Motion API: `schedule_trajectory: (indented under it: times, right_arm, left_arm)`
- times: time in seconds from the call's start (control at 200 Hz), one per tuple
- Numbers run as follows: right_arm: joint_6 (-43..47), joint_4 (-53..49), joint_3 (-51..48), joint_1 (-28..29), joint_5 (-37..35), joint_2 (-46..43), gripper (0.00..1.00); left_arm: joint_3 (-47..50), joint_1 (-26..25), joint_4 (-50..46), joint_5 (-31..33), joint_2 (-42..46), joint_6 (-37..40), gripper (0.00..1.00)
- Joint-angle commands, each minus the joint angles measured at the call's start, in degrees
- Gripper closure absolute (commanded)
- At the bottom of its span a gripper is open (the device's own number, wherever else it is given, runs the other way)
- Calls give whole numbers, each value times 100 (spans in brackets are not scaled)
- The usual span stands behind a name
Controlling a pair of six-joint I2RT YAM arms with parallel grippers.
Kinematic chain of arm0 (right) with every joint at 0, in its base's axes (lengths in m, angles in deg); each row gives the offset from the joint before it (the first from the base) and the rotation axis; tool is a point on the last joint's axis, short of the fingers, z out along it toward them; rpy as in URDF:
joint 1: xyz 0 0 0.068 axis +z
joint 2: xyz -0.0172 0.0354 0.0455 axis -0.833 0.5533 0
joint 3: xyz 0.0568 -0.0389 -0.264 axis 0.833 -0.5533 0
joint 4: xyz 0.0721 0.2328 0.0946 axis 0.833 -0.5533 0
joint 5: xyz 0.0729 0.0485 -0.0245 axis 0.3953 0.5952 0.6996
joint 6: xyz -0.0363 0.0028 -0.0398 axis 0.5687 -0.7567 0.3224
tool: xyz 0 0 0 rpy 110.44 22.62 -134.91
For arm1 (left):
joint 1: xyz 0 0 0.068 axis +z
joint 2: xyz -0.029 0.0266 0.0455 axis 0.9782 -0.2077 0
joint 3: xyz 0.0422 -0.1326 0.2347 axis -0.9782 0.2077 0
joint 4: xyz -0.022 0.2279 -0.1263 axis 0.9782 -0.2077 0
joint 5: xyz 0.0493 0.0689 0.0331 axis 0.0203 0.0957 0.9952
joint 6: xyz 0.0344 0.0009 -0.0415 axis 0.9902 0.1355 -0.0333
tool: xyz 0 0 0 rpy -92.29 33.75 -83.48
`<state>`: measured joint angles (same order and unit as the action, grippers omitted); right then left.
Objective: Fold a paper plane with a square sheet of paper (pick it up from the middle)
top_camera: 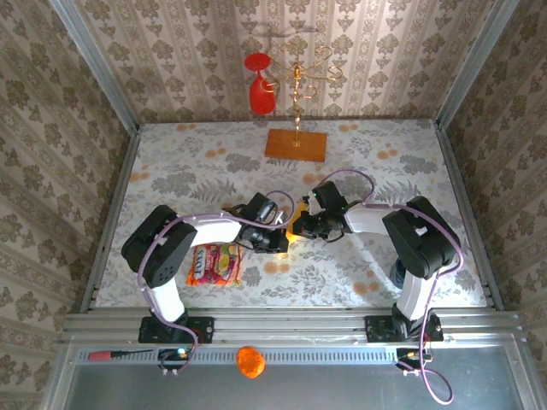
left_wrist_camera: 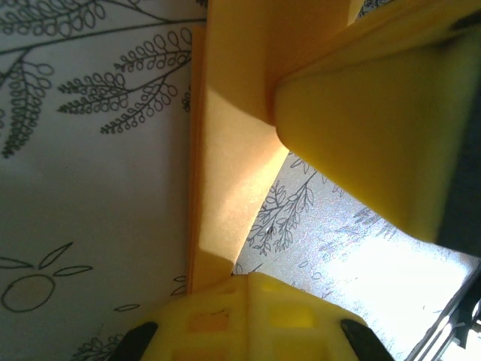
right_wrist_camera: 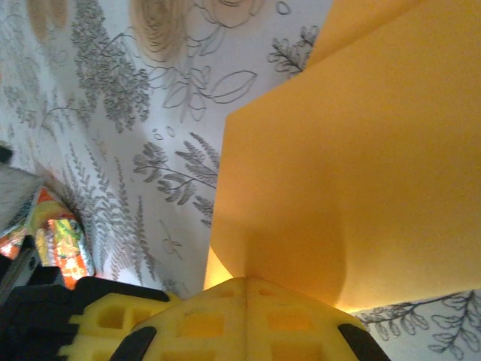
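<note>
My left hand and right hand each pinch the square sheet of paper just ahead, probably to steady its fold.

Yellow fingers pinching folded orange paper, floral tablecloth, snack packet at left

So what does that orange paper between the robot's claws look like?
The paper is thin, plain and yellow-orange, with no marks. It looks folded, with layers lying over each other. It is near the middle of the flowery table, between the two arms. The left claw and right claw are each shut on it.
</note>
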<state>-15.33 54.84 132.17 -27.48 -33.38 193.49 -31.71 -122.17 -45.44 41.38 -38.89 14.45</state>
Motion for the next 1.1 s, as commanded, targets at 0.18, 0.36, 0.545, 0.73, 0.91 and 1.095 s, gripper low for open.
schedule_trajectory:
  times: [0.18, 0.36, 0.545, 0.73, 0.91, 1.095]
  right_arm:
    - [88, -450, 128, 20, -234, 285, 100]
    - [139, -501, 129, 25, -213, 301, 100]
    - [115, -481, 131, 16, -187, 292, 100]
    - [121, -486, 144, -19, -233, 269, 100]
    - [208, -332, 104, -191, -411, 187, 100]
    - [135, -48, 193, -996, -132, 339, 100]
  left_arm:
    - [-139, 22, -180, 286, 293, -121, 99]
    - [-469, 87, -335, 402, 308, -7, 99]
    - [-518, 74, -273, 239, -140, -78, 99]
    - [-482, 32, -426, 234, -295, -104, 99]
    - [-522, -24, -963, 428, -463, -36, 99]
    - [-339, -54, -1086, 555, -352, -3, 100]
